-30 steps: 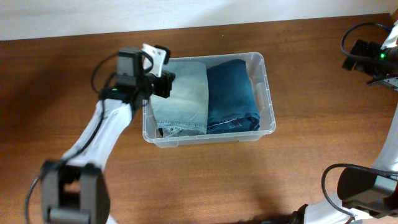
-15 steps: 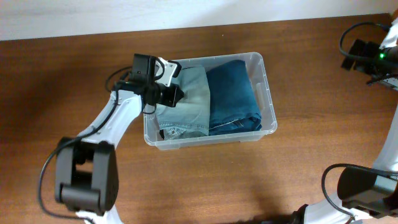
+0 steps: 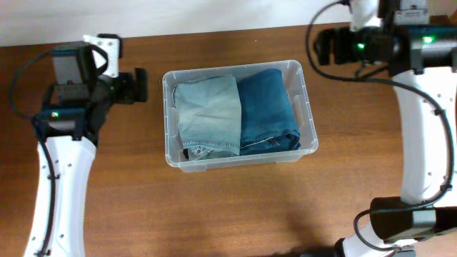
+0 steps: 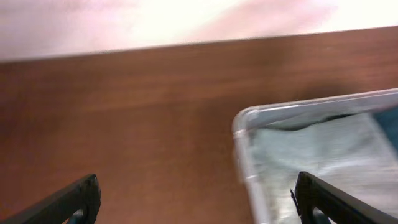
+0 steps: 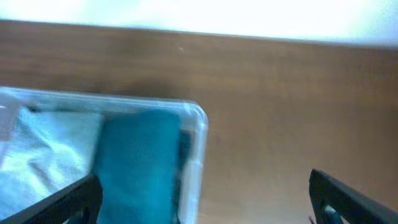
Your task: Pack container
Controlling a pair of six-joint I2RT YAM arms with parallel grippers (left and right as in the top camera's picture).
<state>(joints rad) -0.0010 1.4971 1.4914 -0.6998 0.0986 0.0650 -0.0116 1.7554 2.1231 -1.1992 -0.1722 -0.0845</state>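
At the wooden table's middle lie pale jeans touching dark jeans, both folded; a white wall borders its far edge.

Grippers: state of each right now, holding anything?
Left gripper: open, holding nothing, just off the left end of the container.
Right gripper: open, holding nothing.

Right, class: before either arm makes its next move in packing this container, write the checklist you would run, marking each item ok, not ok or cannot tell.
1. Left gripper open and empty: ok.
2. Right gripper open and empty: ok.
3. Both outside the container rim: ok.
4. Light denim lies inside: ok.
5. Dark denim lies inside, beside it: ok.
6. Clothes sit below rim height: cannot tell.
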